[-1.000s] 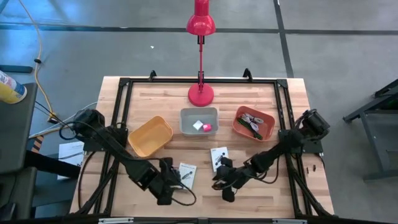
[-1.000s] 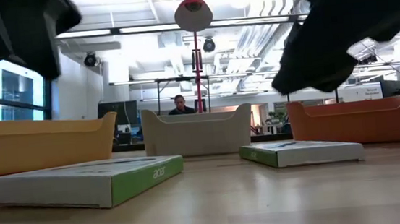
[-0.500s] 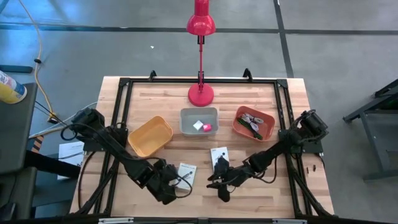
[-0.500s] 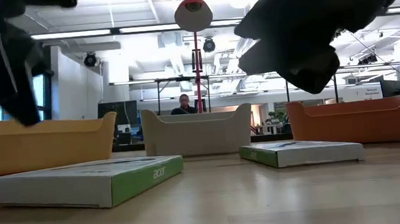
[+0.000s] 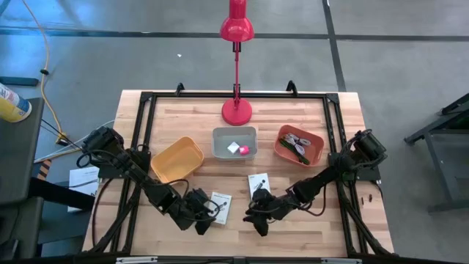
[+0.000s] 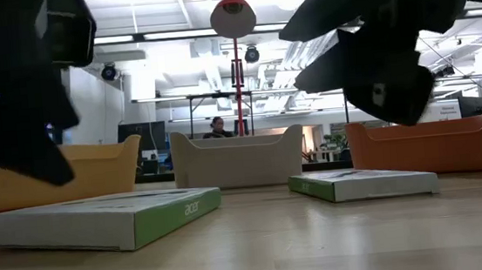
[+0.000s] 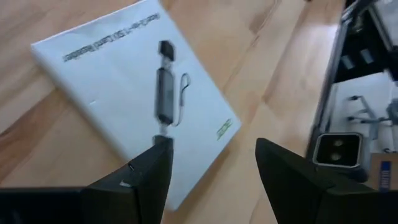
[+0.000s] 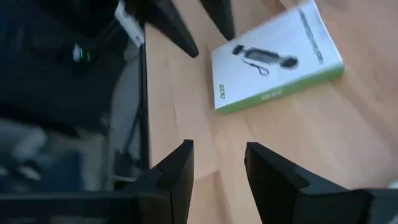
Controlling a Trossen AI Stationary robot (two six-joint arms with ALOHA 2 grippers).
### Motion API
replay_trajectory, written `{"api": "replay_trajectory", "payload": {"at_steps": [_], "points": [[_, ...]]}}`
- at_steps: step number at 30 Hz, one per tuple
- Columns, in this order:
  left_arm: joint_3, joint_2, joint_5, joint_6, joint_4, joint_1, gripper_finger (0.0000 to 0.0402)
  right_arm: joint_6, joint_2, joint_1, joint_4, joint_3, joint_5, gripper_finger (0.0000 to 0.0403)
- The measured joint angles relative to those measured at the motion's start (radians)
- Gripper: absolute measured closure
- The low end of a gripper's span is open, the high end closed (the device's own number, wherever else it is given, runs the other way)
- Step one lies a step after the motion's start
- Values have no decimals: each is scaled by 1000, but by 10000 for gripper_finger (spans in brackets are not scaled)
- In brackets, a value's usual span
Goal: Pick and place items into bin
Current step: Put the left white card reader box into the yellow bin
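High view, layout: wooden table (image 5: 293,227); yellow bin (image 5: 176,160) left, grey bin (image 5: 234,141) centre, orange bin (image 5: 300,144) right; red lamp (image 5: 237,110) at far edge
Left gripper (image 5: 207,218): near edge, just beside left white box (image 5: 220,203); fingers apart, holding nothing
Right gripper (image 5: 253,211): just near of right white box (image 5: 257,183); fingers apart, holding nothing
Boxes: flat on table, near of grey bin; green edge visible in low view
Grey bin contents: pink cube (image 5: 245,150); white cube (image 5: 233,147)
Orange bin contents: green stick (image 5: 301,152); silvery bits (image 5: 296,138)
Background: person (image 6: 218,126) beyond grey bin in low view
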Motion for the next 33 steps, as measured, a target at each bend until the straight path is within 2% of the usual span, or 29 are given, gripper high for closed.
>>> {"api": "replay_trajectory", "payload": {"at_steps": [6, 9, 13, 17, 26, 33], "points": [[-1, -44, -7, 8, -47, -1, 185, -450, 0, 46, -11, 0, 52, 230], [-1, -66, -19, -1, -94, -1, 185, -564, 14, 41, -8, 0, 87, 197], [-26, -96, -13, -68, -138, 0, 185, -559, 66, 22, 0, 0, 101, 156], [-54, -109, -3, -134, -144, 0, 185, -527, 146, 8, 3, 49, 87, 134], [-56, -109, 15, -191, -180, 7, 185, -520, 296, -8, -39, 225, 105, 130], [-56, -100, 40, -277, -226, 8, 185, -482, 309, -35, -77, 245, 99, 130]]}}
